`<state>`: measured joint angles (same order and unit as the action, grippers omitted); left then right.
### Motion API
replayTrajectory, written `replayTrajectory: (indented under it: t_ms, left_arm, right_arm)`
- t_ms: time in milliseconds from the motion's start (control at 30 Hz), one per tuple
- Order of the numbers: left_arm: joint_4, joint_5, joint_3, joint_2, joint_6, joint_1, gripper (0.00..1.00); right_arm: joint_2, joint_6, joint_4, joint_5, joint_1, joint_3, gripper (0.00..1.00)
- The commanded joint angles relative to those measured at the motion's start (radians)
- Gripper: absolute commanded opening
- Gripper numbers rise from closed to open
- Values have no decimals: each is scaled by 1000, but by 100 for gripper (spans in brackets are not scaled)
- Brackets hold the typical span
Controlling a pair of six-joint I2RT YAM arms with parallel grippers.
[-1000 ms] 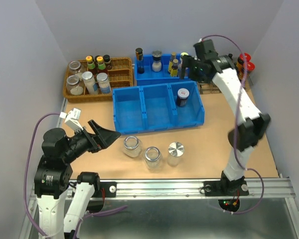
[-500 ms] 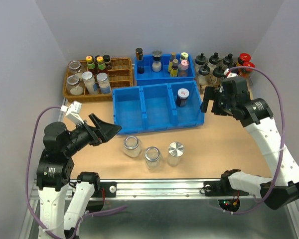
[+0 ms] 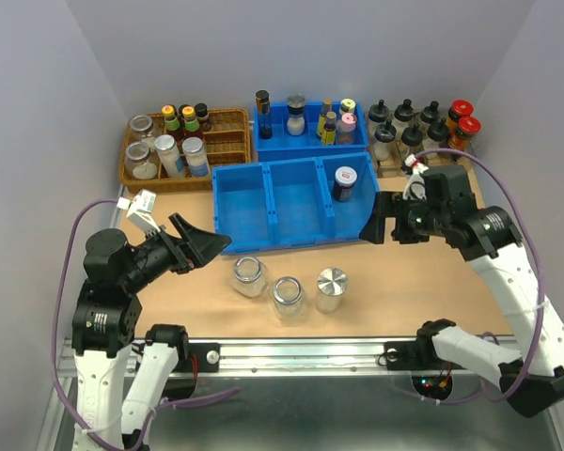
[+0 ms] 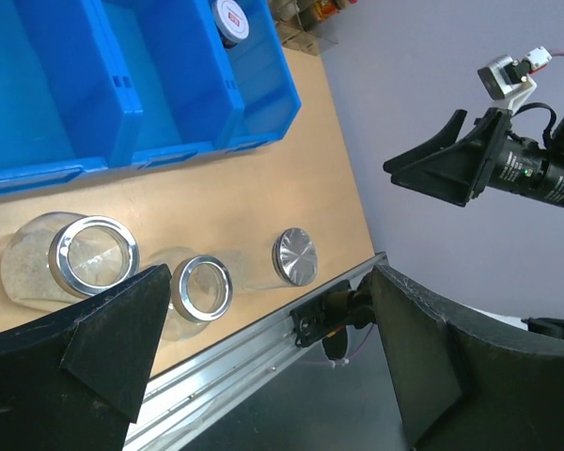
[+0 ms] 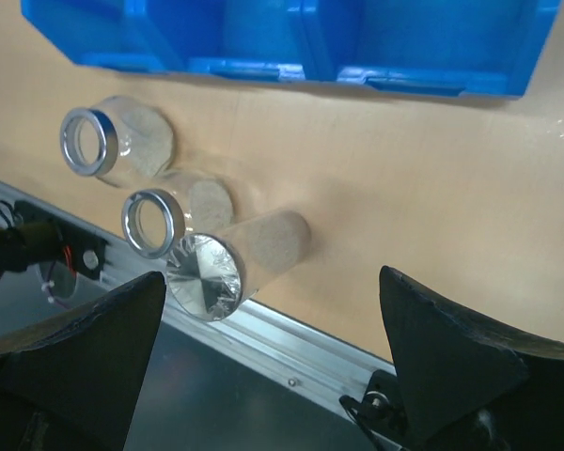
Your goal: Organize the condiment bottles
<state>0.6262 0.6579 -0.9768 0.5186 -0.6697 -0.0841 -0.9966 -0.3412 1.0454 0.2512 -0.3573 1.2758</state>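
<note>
Three squat glass jars stand in a row on the table's front: a clear jar with a metal rim (image 3: 249, 275) (image 4: 89, 256) (image 5: 92, 142), a second clear jar (image 3: 288, 296) (image 4: 201, 288) (image 5: 153, 224), and a silver-lidded jar (image 3: 331, 287) (image 4: 294, 256) (image 5: 205, 277). A dark jar with a white cap (image 3: 344, 182) (image 4: 231, 16) sits in the right cell of the blue three-cell bin (image 3: 268, 224). My left gripper (image 3: 203, 249) is open and empty, left of the first jar. My right gripper (image 3: 374, 224) is open and empty, by the bin's right end.
A wicker basket (image 3: 227, 150) with jars and small bottles stands at the back left. A smaller blue bin (image 3: 274, 141) with bottles is behind the big bin. Black-nozzled (image 3: 402, 133) and red-capped bottles (image 3: 462, 120) stand at the back right.
My right arm swung down from the back bin to beside the big bin's right end, then slid a little left. My left gripper barely moved.
</note>
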Motion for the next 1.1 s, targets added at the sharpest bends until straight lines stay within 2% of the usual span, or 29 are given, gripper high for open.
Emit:
replayTrajectory:
  t_ms: [0, 67, 200, 367, 500, 1067]
  left_arm:
    - [-42, 28, 13, -11, 7, -3, 99]
    - [-40, 26, 15, -12, 12, -2, 99]
    - [-34, 26, 7, -11, 19, -3, 99]
    - [-19, 19, 0, -18, 28, -2, 99]
    - [-10, 16, 4, -23, 33, -3, 99]
    - [17, 16, -17, -20, 76, -3, 99]
  right_arm:
    - [-60, 24, 4, 62, -66, 17, 100]
    - [-98, 24, 19, 42, -116, 33, 100]
    - [-207, 8, 71, -123, -303, 83, 100]
    - [-304, -5, 99, -171, -348, 137, 100]
    - [-371, -28, 129, -297, -480, 157, 100]
    - [-478, -78, 148, -271, -588, 154, 100]
